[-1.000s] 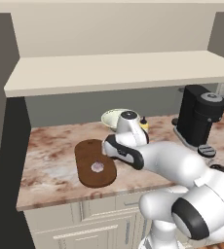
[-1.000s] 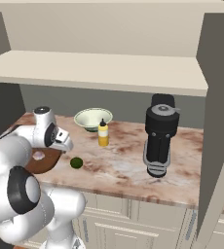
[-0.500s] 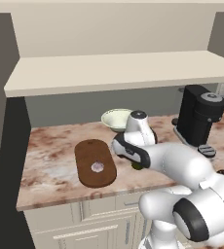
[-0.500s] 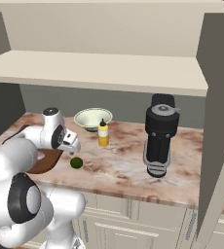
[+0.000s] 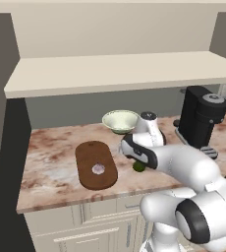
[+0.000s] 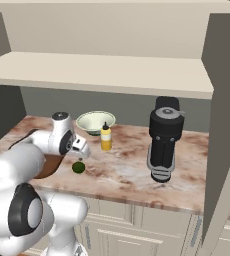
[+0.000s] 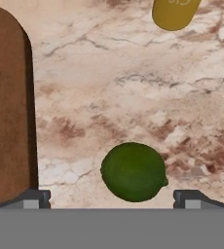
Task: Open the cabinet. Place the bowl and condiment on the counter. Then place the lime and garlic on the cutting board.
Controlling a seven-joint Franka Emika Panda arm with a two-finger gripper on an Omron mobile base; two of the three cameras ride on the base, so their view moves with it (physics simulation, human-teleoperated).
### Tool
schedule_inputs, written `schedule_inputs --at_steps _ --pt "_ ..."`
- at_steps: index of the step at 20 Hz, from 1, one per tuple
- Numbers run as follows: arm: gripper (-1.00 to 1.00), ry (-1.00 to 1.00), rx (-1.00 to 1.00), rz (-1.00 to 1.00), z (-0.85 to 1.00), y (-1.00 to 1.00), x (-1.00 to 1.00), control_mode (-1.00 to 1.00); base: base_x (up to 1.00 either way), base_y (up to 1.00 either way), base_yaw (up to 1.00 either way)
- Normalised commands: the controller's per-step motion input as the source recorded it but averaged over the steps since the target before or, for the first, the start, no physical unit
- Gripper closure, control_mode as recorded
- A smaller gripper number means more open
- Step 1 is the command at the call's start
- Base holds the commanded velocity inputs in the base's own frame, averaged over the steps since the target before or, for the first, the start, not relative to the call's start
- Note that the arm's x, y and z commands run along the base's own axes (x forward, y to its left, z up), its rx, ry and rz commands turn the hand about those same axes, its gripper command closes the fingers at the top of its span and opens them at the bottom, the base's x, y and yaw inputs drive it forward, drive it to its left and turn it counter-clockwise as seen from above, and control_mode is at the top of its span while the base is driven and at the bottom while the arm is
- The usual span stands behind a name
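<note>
Cabinet [image 5: 120,74]: standing open across the upper half of the left base view; its shelf is showing bare; that step is looking done
Tabletop [image 5: 51,152]: running across the middle of the frame, carrying everything
Cutting board [image 5: 96,165]: lying at centre left of the left base view; the garlic [image 5: 98,169] is already sitting on it
Bowl [image 6: 95,122]: resting at upper centre left of the right base view; placing is looking finished
Condiment [image 6: 106,137]: standing just right of the bowl; also finished
Lime [image 7: 133,171]: lying low at centre in the hand view, right of the board edge; this is the one item remaining
Hand [image 7: 111,198]: hovering just over the lime, spread fully wide and carrying nothing; the lime is sitting below the two tips, untouched
</note>
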Motion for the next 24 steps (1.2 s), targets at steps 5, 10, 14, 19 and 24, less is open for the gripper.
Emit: schedule_inputs --at_steps 5,10,14,19,24 --pt "-1.0 0.0 0.0 0.0 -0.11 -0.17 0.0 -1.0 0.0 0.0 0.0" --pt "-1.0 0.02 0.0 0.0 -0.21 -0.01 0.0 -1.0 0.0 0.0 0.0" --pt "-1.0 0.01 0.0 0.0 -0.18 0.0 0.0 -1.0 0.0 0.0 0.0" --pt "-1.0 0.0 0.0 0.0 -0.08 -0.07 0.0 -1.0 0.0 0.0 0.0" --pt "-1.0 0.0 0.0 0.0 -0.11 -0.07 0.0 -1.0 0.0 0.0 0.0"
